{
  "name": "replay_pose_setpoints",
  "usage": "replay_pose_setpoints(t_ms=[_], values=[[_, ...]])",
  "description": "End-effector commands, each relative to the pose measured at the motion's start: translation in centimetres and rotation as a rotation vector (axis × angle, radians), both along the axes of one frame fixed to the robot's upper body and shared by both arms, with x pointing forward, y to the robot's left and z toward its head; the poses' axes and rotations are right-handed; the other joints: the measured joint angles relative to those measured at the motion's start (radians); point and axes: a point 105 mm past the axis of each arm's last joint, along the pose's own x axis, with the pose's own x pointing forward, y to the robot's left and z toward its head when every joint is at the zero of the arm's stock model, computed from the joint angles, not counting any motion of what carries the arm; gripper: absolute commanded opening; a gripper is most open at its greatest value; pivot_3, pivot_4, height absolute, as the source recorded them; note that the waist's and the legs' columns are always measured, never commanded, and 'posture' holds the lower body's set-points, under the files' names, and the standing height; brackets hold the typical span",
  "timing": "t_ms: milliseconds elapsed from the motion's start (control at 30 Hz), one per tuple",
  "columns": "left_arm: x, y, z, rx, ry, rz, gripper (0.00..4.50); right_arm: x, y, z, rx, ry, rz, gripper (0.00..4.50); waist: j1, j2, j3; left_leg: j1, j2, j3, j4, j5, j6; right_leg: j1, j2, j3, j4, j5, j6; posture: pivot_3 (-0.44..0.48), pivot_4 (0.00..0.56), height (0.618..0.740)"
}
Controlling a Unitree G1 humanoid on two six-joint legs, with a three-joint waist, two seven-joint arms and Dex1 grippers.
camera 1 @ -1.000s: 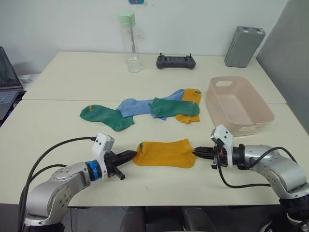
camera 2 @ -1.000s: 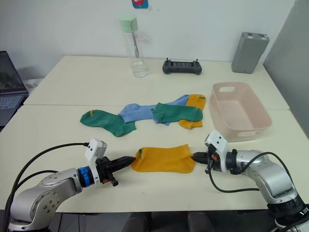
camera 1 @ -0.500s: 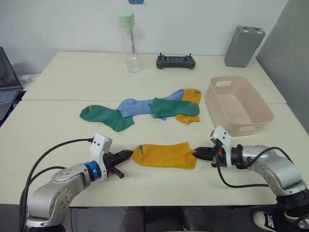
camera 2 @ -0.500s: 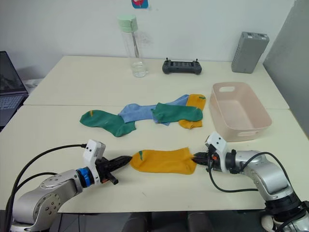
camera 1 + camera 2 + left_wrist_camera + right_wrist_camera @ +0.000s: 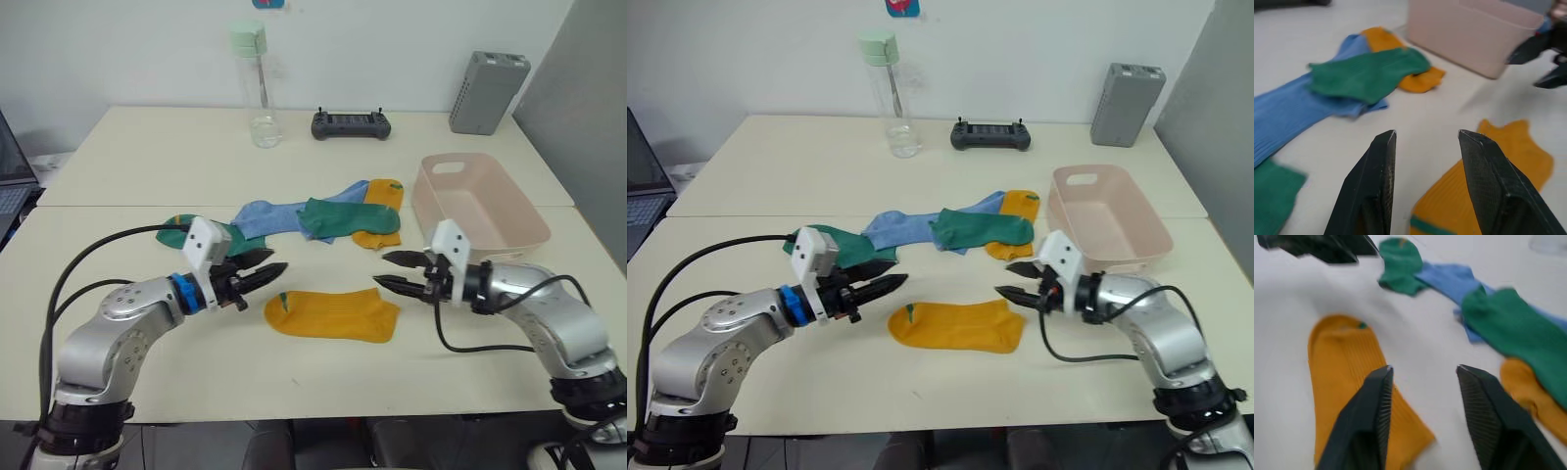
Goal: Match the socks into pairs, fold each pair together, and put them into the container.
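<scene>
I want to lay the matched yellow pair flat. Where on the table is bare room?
Bare: the strip between bottle and sock pile, and the front edge before the lone yellow sock. Crowded: around that sock, with left gripper and right gripper beside it.

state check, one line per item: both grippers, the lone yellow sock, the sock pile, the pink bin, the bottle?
left gripper: open, empty, above table
right gripper: open, empty
yellow sock: flat on table, released
sock pile: overlapping, unsorted
pink bin: upright, empty
bottle: upright, cap on
</scene>
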Motion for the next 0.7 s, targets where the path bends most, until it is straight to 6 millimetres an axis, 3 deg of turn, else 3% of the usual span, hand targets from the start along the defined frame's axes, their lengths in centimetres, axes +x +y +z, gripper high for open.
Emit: replay_pose_setpoints(t_ms=[33,100,133,267,467,600,700], values=[[-0.5,-1.3,-1.3,0.098,-0.055,-0.109,0.89,-0.3,1.7,-1.1,-0.016,-0.028,0.042,0.81,0.003,0.000,0.000,0.000,0.000,0.000,0.000,0.000,0.000,0.000,0.000,0.000,0.000,0.000,-0.001,0.000,0.150,0.740],[-0.3,-1.4,-2.4,0.129,-0.063,-0.116,0.24,-0.6,2.2,-2.6,-0.056,-0.023,0.065,0.03,0.006,0.000,0.000,0.000,0.000,0.000,-0.001,0.000,0.000,-0.001,0.000,-0.001,0.000,-0.001,-0.002,0.000,0.150,0.740],[-0.2,-1.3,-2.9,0.146,-0.064,-0.114,0.02,-0.7,2.3,-3.4,-0.078,-0.022,0.072,0.00,0.007,0.000,0.000,0.000,0.000,-0.001,-0.001,0.000,0.000,-0.001,0.000,-0.001,0.000,-0.001,-0.002,0.000,0.150,0.740],[-0.3,-0.4,-5.0,0.212,-0.046,-0.103,0.02,-0.9,1.3,-5.5,-0.140,-0.011,0.053,0.00,0.007,0.000,0.000,0.000,0.000,0.000,-0.001,0.000,0.000,-0.001,0.000,-0.001,0.000,-0.001,-0.002,0.000,0.150,0.740],[-0.5,1.7,-6.6,0.265,-0.016,-0.072,0.02,-1.2,-2.4,-7.3,-0.200,0.042,-0.006,0.00,0.008,0.000,0.000,0.000,0.001,-0.001,0.000,0.000,0.000,0.000,0.000,-0.001,0.001,-0.003,-0.005,0.000,0.150,0.740],[-0.8,2.2,-6.1,0.229,-0.016,-0.093,0.02,-1.1,-4.3,-6.9,-0.206,0.039,-0.032,0.00,0.008,0.000,0.000,0.000,0.000,0.000,0.001,0.000,0.000,0.001,0.000,0.000,0.001,-0.003,-0.005,0.000,0.150,0.740],[-1.4,2.0,-5.2,0.188,-0.020,-0.136,0.02,-1.4,-3.3,-4.7,-0.098,0.032,0.003,0.00,0.006,0.000,0.000,0.000,0.001,0.000,0.002,0.000,0.000,0.001,0.000,0.000,0.001,-0.003,-0.005,0.000,0.150,0.740]])
